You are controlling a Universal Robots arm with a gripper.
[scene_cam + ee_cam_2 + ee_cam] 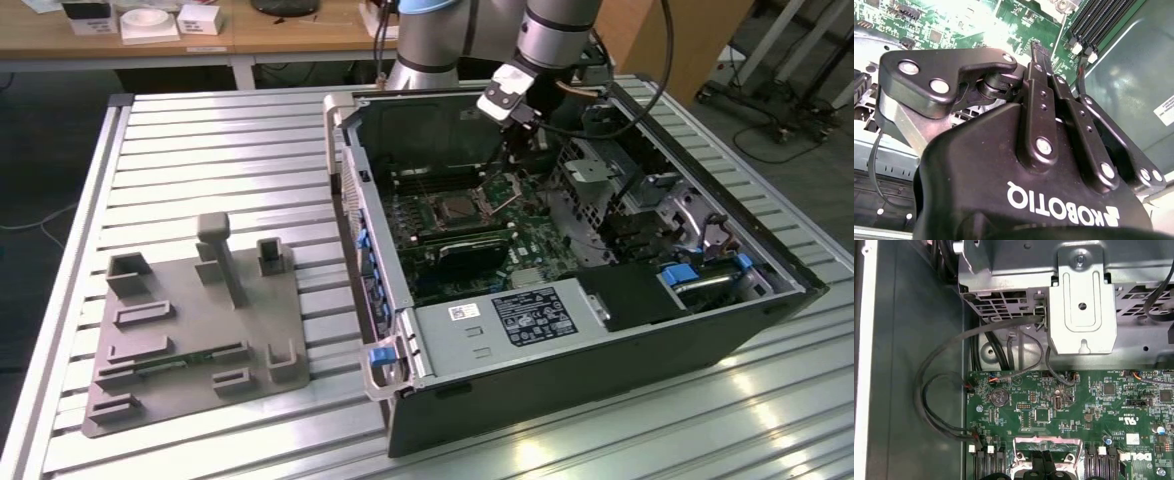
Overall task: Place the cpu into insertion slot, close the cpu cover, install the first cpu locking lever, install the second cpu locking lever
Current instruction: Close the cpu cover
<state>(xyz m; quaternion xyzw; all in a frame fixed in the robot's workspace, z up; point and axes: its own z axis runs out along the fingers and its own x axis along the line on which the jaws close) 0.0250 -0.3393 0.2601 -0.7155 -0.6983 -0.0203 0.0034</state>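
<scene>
In the exterior view the open black computer case [747, 330] lies on its side. The insertion slot [454, 208] sits on the green board, a square socket with a silvery rim. I cannot tell whether the cpu lies in it. Just to its right in the exterior view the cpu cover [499, 190] stands tilted up. My gripper [513, 165] reaches down into the case right at the cover's raised edge. In the first wrist view its black fingertips [1034, 465] meet just below the cover's silvery frame [1046, 444]. The second wrist view shows the gripper [1035, 49] shut, fingers pressed together. The locking levers cannot be made out.
A grey metal drive cage [1081, 305] and black cables [939, 390] crowd the space beside the board. Long black memory slots [1104, 20] run close to the socket. A labelled power supply [521, 315] fills the case's near end. A grey fixture plate [187, 330] lies on the slatted table.
</scene>
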